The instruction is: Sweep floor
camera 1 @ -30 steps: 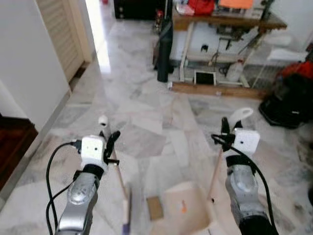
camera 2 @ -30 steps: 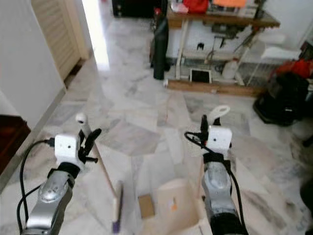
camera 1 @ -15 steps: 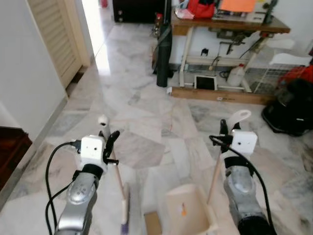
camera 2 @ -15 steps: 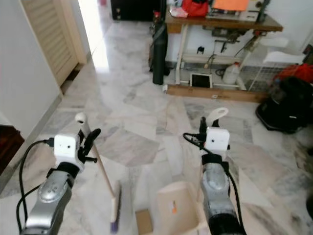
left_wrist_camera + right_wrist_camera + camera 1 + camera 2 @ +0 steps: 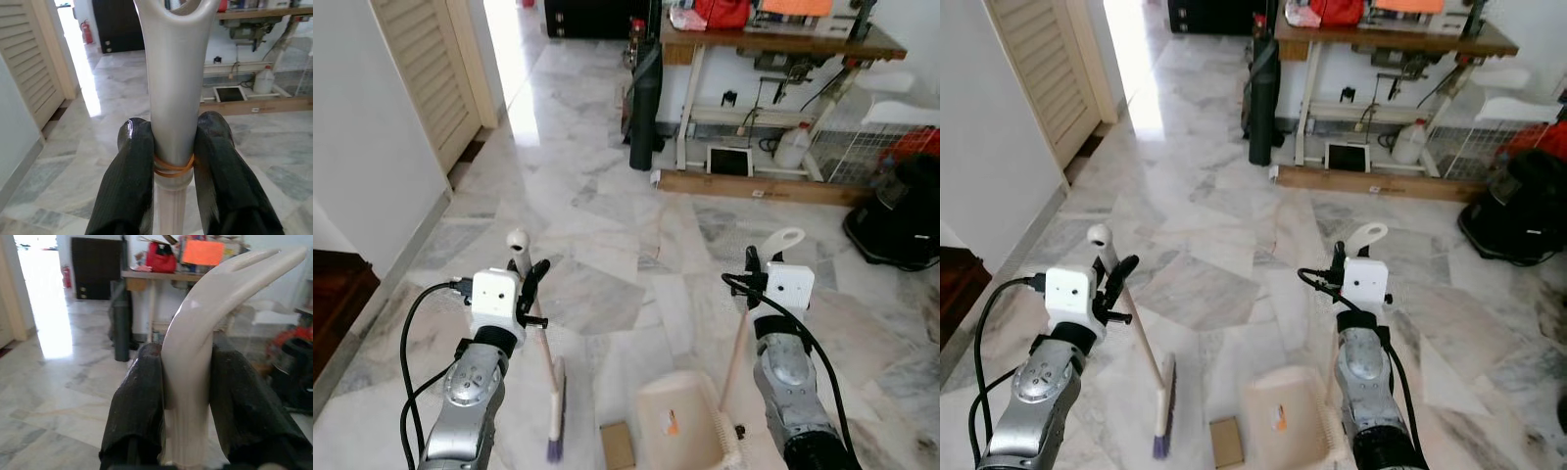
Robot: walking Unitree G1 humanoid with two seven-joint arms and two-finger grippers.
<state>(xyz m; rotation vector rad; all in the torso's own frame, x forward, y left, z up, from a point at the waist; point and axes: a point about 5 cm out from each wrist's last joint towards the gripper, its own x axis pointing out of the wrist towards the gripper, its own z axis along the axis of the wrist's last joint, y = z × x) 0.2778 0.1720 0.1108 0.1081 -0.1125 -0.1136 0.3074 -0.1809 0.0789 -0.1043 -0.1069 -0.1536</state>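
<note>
On the marble floor: a grey-veined white marble floor (image 5: 607, 225) runs ahead toward a wooden workbench (image 5: 773, 39) cluttered with gear; the robot stands in the open stretch before it.
Left gripper (image 5: 172, 147): clenched on the pale grey plastic handle of a long-handled broom (image 5: 546, 367), both black fingers (image 5: 132, 166) pressed flat against the shaft just above an orange rubber band (image 5: 172, 166).
Broom position: the handle leans up toward the left gripper while the purple-tipped bristle head (image 5: 554, 431) rests low at the floor, so the bristles can drag debris sideways.
Right gripper (image 5: 187, 382): closed around the cream curved handle of a long-handled dustpan (image 5: 680, 426), fingers on either side of the loop grip.
Dustpan position: the cream pan sits on the floor between the two arms, its wooden pole (image 5: 736, 343) rising to the right gripper; held this way the mouth seems to face the broom side, ready to receive.
Debris: a small flat brown cardboard piece (image 5: 616, 443) lies on the floor between the bristle head and the pan, just beside the pan's edge and not yet inside it.
Step in hand: likely the final push, broom on one side and pan on the other, bracketing the scrap.
Next move needs: a short sideways stroke of the bristles toward the pan, with the pan held steady against the floor.
Risk: the flat scrap could slide under the pan lip.
</note>
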